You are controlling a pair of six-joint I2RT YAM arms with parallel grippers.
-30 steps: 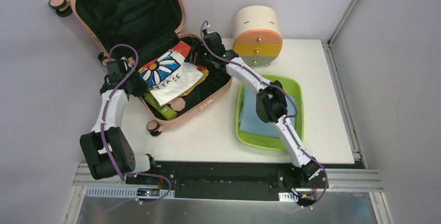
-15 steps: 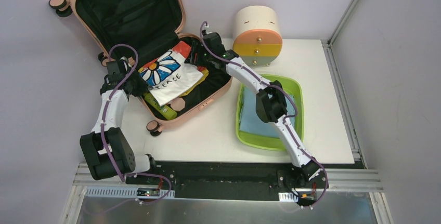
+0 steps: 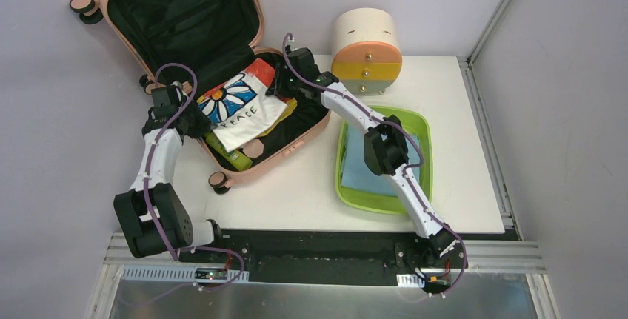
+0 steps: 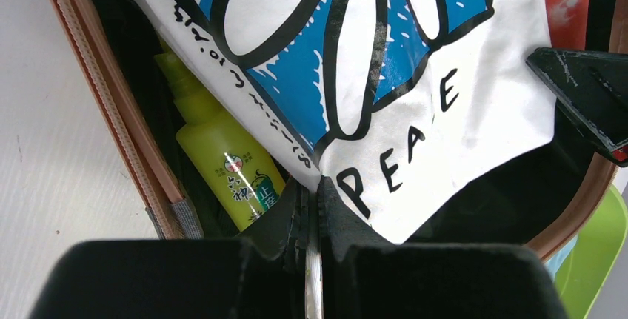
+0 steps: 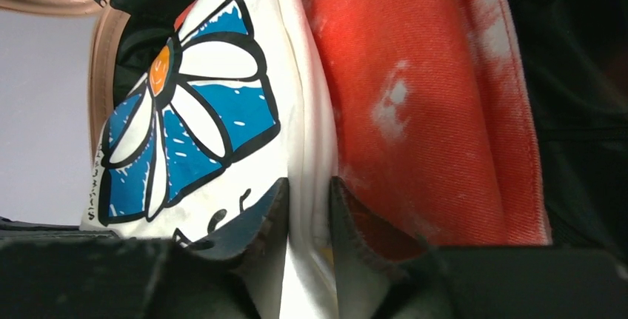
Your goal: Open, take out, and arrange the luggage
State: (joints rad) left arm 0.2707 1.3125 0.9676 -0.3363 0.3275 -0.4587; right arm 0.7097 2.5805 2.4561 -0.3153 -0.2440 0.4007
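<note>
Far left of the tabletop (image 3: 296,193): the luggage (image 3: 278,158), open, black-lined lid tipped up toward the far side, packed half flat and nearer. One wheel (image 3: 83,4) at the lid's far left corner, another (image 3: 217,180) at the near corner of the lower half.

Inside the lower half, on top: a white daisy cloth (image 3: 241,108) printed with a blue-and-white flower and the word PEACE. Under its far edge, a red cloth (image 3: 259,67). Along the near left wall, half under the daisy cloth, a lime-green bottle (image 3: 226,152).

Left tool (image 3: 198,123) at the near left edge of the daisy cloth, pressed together, with the cloth's edge pinched in it (image 4: 311,189).

Right tool (image 3: 275,84) reaching in from the right at the far edge of the daisy cloth. In its wrist view, fingers (image 5: 275,208) nearly together, pinching a white fold of that cloth, red cloth just beside on the right.

Right of the luggage, far side: a cream drawer unit (image 3: 365,49) with orange, yellow and grey fronts. Nearer, under the right arm: a lime-green tray (image 3: 344,178) with a blue cloth (image 3: 359,171) in it.
</note>
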